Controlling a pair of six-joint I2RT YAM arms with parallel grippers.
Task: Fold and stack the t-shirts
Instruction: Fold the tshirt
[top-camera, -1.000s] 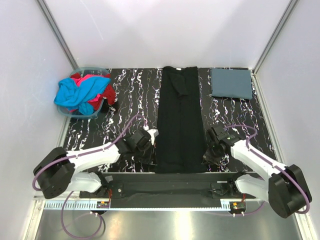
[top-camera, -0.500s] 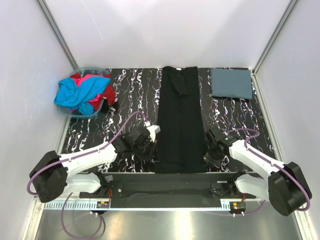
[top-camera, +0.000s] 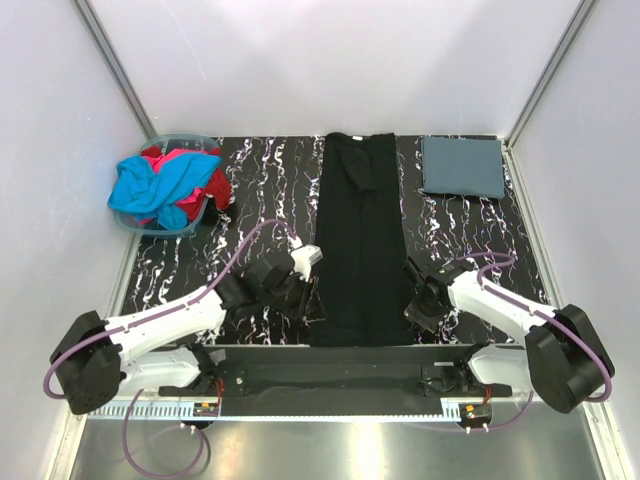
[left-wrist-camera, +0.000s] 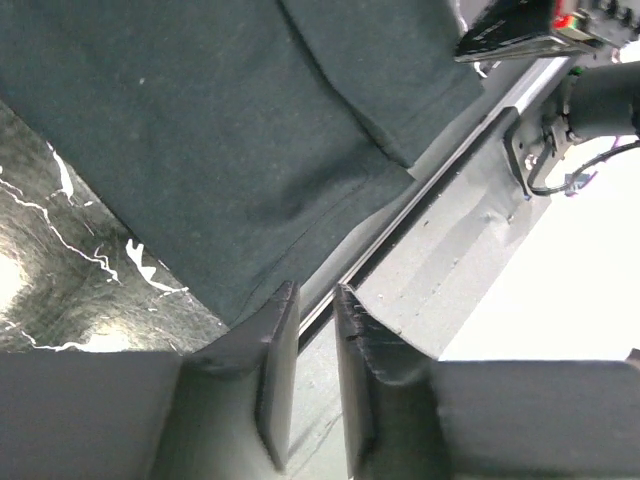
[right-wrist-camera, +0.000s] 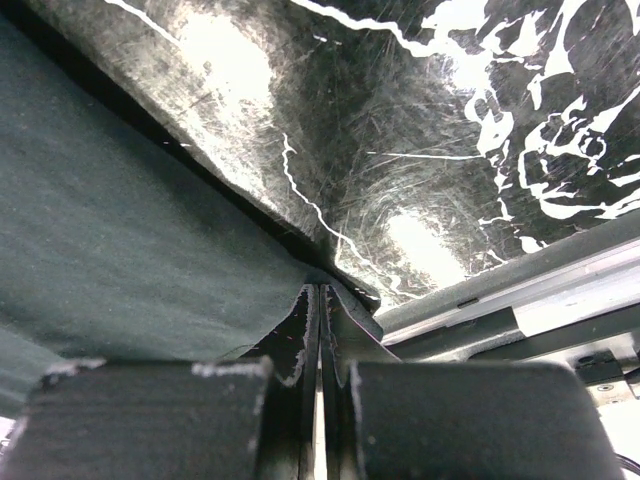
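Top external view: black white-veined marble-look table (top-camera: 250, 200) carries everything. Biggest item on it is the long black cloth t-shirt (top-camera: 360, 240), already narrowed to a strip running from the arms' edge to the far edge. Far left of that shirt sits the pale translucent plastic tub (top-camera: 128, 222) w/ a crumpled bright cyan t-shirt (top-camera: 160, 185) heaped over a red t-shirt (top-camera: 215, 185), both unfolded. Far right of the black shirt lies the slate blue-grey t-shirt (top-camera: 462, 167), folded to a neat rectangle, so prob. the base of the stack. Change over the last sec: left arm has stretched further toward the black shirt's near-left corner, and the left gripper (left-wrist-camera: 315, 290), pressed together a moment ago, now has its fingers a little apart w/ nothing between them, hovering just off the hem by the table's near rail. Right gripper (right-wrist-camera: 320, 292) has slid slightly inward at the shirt's near-right corner. Its fingers are pressed tight together right at the hem, and the cloth edge looks raised there, but can't tell if it's actually nipped. My read: both arms are lining up on the near hem for the next fold away from the arms. Left must close on cloth first, else the fold goes skewed.
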